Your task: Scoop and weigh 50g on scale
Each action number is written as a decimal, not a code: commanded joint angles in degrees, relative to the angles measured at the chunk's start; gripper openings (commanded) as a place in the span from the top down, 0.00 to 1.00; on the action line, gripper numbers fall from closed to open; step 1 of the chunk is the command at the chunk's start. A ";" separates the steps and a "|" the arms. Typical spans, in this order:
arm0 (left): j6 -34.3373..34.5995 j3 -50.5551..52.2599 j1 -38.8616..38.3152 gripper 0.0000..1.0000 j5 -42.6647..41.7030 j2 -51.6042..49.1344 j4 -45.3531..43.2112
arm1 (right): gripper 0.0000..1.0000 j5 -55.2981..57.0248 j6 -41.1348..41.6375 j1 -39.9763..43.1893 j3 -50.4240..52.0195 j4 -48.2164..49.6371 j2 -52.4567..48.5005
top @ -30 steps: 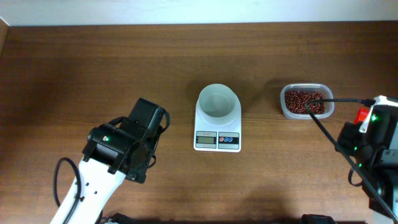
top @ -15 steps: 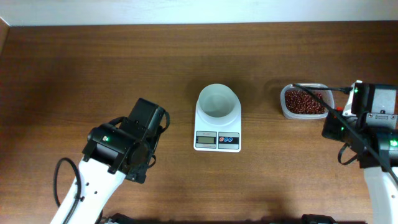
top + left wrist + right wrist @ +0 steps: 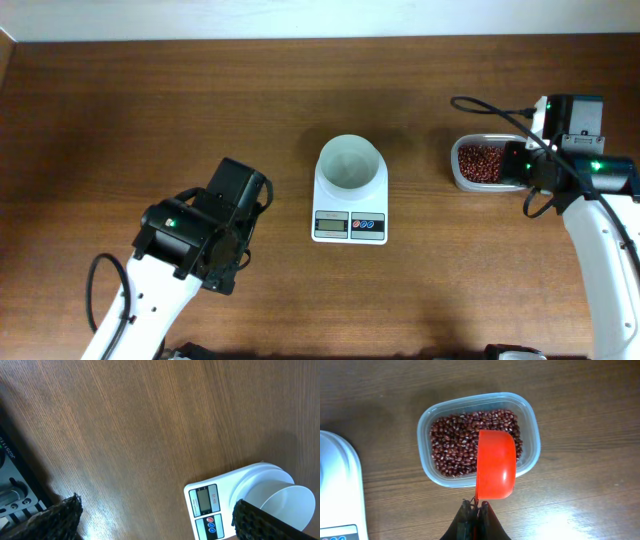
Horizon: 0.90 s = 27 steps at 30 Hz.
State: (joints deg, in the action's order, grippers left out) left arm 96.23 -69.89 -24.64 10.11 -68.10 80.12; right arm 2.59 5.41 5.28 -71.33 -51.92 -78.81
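The white scale (image 3: 350,222) stands mid-table with its round white bowl (image 3: 350,165) on top, and also shows in the left wrist view, scale (image 3: 207,507). To its right, a clear tub (image 3: 470,397) holds the red-brown beans (image 3: 452,445). My right gripper (image 3: 476,506) is shut on the handle of a red scoop (image 3: 495,467). The scoop hangs over the right part of the tub, its rounded outside facing the camera. My left gripper (image 3: 157,522) is open and empty over bare wood, left of the scale.
The right arm (image 3: 570,160) covers the tub's right end in the overhead view. The left arm (image 3: 205,235) stands at the front left. A cable (image 3: 480,105) loops above the tub. The table's far edge meets a pale wall.
My right arm has swung from the table's right edge up to the tub, bringing the scoop over the beans. The left arm has stayed still.
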 commanded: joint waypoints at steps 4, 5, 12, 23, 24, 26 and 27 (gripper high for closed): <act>-0.09 -0.55 0.33 0.01 1.73 0.24 0.09 | 0.96 -2.03 -0.55 0.42 -1.22 0.31 -0.04; -0.22 -0.55 0.31 0.01 -0.85 0.26 0.35 | 0.96 -3.23 -0.57 0.42 -1.22 0.17 0.22; -45.57 -0.55 -4.28 1.00 -1.49 -1.44 -13.46 | 0.96 -6.71 -0.55 0.42 -1.22 -5.01 7.61; -56.00 -0.52 -19.02 1.00 -0.50 -21.64 -27.71 | 0.96 -5.27 -0.74 0.42 -1.22 -19.10 20.85; -55.95 -0.52 -20.74 1.00 1.84 -23.30 -29.66 | 0.96 -5.18 -0.72 0.42 -1.22 -19.43 21.16; -54.18 -0.52 -23.17 1.00 5.51 -26.40 -32.92 | 0.96 -5.18 -0.74 0.42 -1.22 -20.00 21.18; -52.50 -0.52 -24.04 1.00 6.56 -28.33 -34.60 | 0.96 -5.18 -0.72 0.42 -1.22 -20.33 21.14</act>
State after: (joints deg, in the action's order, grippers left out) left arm 41.39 -69.97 -46.46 11.31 -92.49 48.25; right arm -3.05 5.13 5.28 -71.48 -71.92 -58.02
